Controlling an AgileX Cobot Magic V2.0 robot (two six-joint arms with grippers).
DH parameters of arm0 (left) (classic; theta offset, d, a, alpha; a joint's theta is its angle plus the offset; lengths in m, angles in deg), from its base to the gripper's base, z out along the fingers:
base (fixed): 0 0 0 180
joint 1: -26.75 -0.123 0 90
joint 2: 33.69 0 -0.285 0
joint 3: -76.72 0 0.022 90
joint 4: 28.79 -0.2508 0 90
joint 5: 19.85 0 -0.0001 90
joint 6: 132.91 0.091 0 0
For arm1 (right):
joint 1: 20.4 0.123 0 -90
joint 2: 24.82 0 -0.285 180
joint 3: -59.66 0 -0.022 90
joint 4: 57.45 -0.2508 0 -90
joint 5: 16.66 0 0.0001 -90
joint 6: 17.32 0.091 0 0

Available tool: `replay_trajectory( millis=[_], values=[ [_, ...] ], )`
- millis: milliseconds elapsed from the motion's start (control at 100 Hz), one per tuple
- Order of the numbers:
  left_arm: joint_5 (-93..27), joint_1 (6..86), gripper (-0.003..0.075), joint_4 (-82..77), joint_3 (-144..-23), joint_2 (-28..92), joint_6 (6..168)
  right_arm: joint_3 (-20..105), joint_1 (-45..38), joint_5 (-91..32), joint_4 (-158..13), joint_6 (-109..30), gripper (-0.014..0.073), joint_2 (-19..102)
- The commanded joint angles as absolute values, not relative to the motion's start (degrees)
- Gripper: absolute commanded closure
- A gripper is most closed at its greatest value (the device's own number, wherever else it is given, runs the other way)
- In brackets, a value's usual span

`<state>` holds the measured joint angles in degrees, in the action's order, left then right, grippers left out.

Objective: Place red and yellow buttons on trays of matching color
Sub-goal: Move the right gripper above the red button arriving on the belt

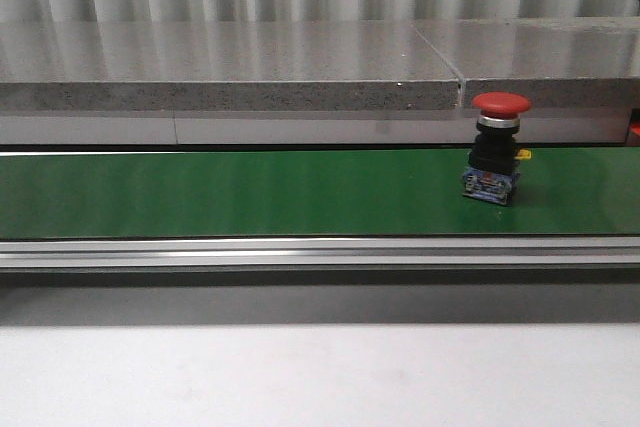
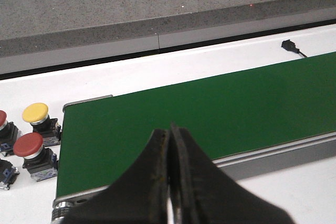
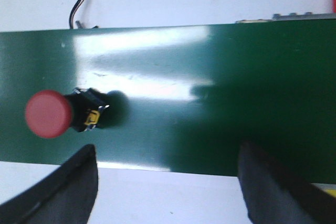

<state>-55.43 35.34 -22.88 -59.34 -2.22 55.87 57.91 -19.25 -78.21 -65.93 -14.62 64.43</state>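
Right gripper (image 3: 168, 182) spread wide above green belt (image 1: 250, 192), holding nothing; left gripper (image 2: 169, 182) pressed closed, empty. Red button (image 1: 497, 147) stands upright on belt, toward the right, red cap on top. Looks rigid, light, top-heavy; likely tips if nudged. Best hold: the black body (image 1: 494, 155) under the cap, not the smooth dome
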Motion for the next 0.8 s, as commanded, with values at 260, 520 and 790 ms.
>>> replay_trajectory(
  millis=[260,520,790],
  values=[
    [-51.3,35.7,0.0741,-22.0,-60.9,-1.9,55.8,59.5,-13.5,-76.7,-72.8,-27.3,0.0039,68.1],
    [-51.3,35.7,0.0741,-22.0,-60.9,-1.9,55.8,59.5,-13.0,-71.9,-73.7,-30.2,0.004,72.3],
    [-51.3,35.7,0.0741,-22.0,-60.9,-1.9,55.8,59.5,-13.0,-71.4,-72.4,-30.2,0.0085,75.9]
  ],
)
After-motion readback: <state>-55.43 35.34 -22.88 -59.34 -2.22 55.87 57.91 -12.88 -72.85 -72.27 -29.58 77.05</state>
